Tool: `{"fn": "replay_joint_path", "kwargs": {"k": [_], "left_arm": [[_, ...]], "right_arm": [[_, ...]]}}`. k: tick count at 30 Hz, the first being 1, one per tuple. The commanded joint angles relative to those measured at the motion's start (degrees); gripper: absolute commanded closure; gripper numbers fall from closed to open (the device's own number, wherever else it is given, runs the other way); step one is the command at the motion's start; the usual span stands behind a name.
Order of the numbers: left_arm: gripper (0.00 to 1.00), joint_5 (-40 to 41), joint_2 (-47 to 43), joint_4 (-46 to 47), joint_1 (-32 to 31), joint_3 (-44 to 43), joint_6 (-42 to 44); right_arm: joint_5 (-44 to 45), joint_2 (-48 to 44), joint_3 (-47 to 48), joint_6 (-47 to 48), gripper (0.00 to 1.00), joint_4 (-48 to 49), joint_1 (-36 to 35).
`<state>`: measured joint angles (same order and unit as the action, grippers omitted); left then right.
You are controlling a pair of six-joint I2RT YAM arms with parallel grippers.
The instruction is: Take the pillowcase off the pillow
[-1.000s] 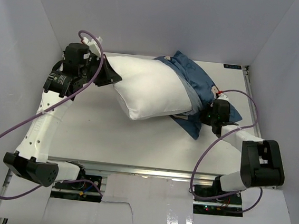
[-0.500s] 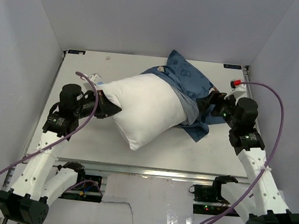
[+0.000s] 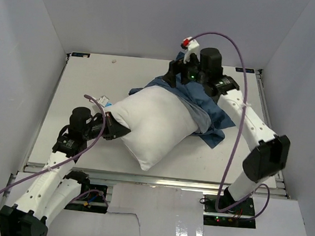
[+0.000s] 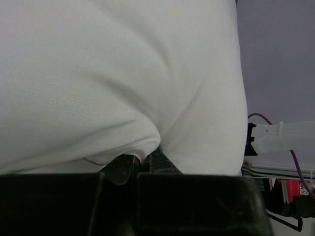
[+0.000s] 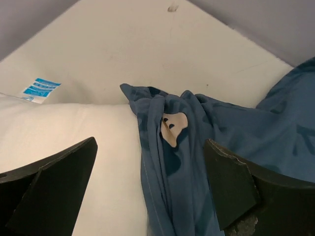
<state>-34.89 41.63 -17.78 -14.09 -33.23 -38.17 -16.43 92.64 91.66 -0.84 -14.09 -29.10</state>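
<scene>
Top external: pillow (image 3: 154, 123) lies diagonally, pillowcase (image 3: 217, 110) end far-right.

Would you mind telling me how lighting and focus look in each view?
Top view: even light, glare on the glossy sheet at the bottom. Left wrist: pillow fills the frame, fingers nearly black. Right wrist: pillowcase sharp, fingers dark silhouettes.
</scene>
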Motion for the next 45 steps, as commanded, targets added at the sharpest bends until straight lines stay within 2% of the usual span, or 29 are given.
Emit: {"fn": "replay_joint_path", "kwargs": {"k": [1,4,6,7,8,9,11,15,19,21,22,29,31,35,45], "left_arm": [[1.0,-0.3,-1.8,3.3,-1.0,1.4,-0.2],[1.0,-0.5,-2.7,3.3,-1.2,2.4,0.6],[1.0,-1.4,-3.1,3.1,-1.1,2.7,1.0],[1.0,-1.5,-3.5,3.1,-1.3,2.6,0.9],[1.0,-1.7,-3.6,3.1,-1.3,2.6,0.9],[1.0,-1.7,-3.7,3.0,-1.3,2.6,0.9],[1.0,-1.6,-3.8,2.4,-1.4,1.9,1.4],[1.0,-0.1,-3.6,1.0,-1.4,1.1,2.3],[1.0,0.4,-3.4,0.5,-1.4,-0.1,2.4],[1.0,1.5,-3.4,-1.3,-1.4,-2.0,3.3],[1.0,2.2,-3.4,-1.9,-1.4,-2.8,3.6],[1.0,4.0,-3.0,-6.4,-1.3,-9.7,5.9],[1.0,7.3,-3.1,-9.4,-1.4,-12.9,6.1],[1.0,14.6,-3.7,-12.4,-1.4,-18.3,5.0],[1.0,29.5,-6.4,-17.2,-1.4,-22.7,3.8]], "right_arm": [[2.4,6.8,7.8,4.6,0.06,-5.3,-2.4],[3.9,13.4,12.9,6.7,0.07,-5.8,-3.7],[4.9,19.9,21.2,7.6,0.07,-8.2,-3.8],[5.2,25.3,28.7,8.4,0.07,-12.8,-3.8],[4.7,28.1,28.8,8.4,0.07,-15.2,-3.9],[2.7,30.4,34.8,9.4,0.07,-17.5,-4.0],[1.7,34.5,37.2,12.2,0.07,-21.8,-4.7],[7.3,35.9,34.8,14.6,0.02,-22.2,-7.1],[10.9,36.3,33.9,14.8,0.29,-22.5,-7.0],[11.7,35.6,33.4,15.0,0.55,-22.4,-6.4],[12.1,35.0,33.3,14.9,0.92,-22.2,-6.1],[16.2,32.3,32.5,6.8,0.92,-14.9,2.3],[18.5,31.2,31.1,4.8,0.92,-11.8,6.2],[17.2,27.5,21.3,1.3,0.92,-2.9,12.8],[17.0,29.7,18.7,-4.0,0.92,2.2,20.3]]}}
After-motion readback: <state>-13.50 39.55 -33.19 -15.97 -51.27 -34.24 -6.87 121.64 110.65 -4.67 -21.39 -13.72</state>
